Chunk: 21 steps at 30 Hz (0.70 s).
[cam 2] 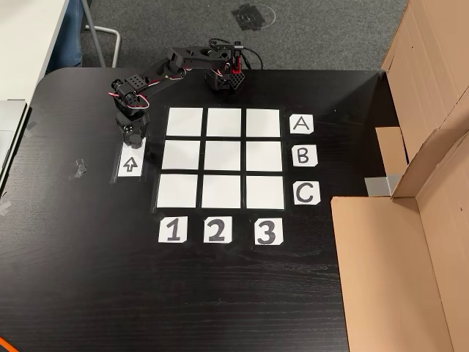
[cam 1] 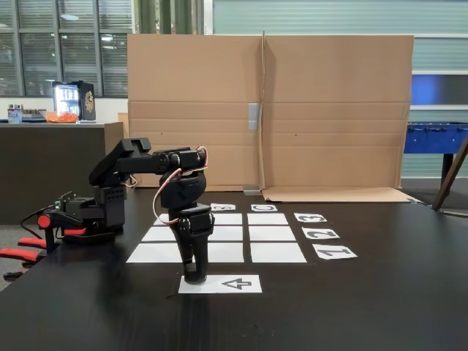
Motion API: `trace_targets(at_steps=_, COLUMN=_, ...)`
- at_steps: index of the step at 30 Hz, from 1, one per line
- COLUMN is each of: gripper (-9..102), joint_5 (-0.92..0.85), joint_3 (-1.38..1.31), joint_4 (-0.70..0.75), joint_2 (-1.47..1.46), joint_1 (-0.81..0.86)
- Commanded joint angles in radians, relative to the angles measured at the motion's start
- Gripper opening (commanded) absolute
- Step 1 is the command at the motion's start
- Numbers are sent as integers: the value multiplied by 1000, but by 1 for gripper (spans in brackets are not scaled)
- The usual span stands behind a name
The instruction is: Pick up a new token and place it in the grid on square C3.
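My gripper points straight down onto the near end of the white arrow sheet, its tips touching or almost touching the paper. The token is hidden; I cannot tell whether it sits between the fingers. The grid of nine white paper cells lies just beyond the sheet, and every cell is bare. Square C3 is the far right corner cell in the side fixed view and the bottom right cell in the fixed view from above. It lies well away from the gripper.
A tall cardboard wall stands behind the grid. Paper labels 1, 2, 3 and A, B, C edge it. The arm's base is clamped at the table edge. A small scrap lies beside the arrow sheet.
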Motion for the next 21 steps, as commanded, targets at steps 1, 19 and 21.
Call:
trace_targets(at_steps=1, gripper=-1, joint_5=-20, joint_3=8, joint_4=5, joint_2=127, joint_1=-3)
trace_targets(at_steps=19, gripper=-1, joint_5=-20, joint_3=135, joint_4=28, joint_2=374, joint_1=-184)
trace_targets(at_steps=21, gripper=-1, joint_5=-20, joint_3=169, joint_4=21, joint_2=400, joint_1=-216)
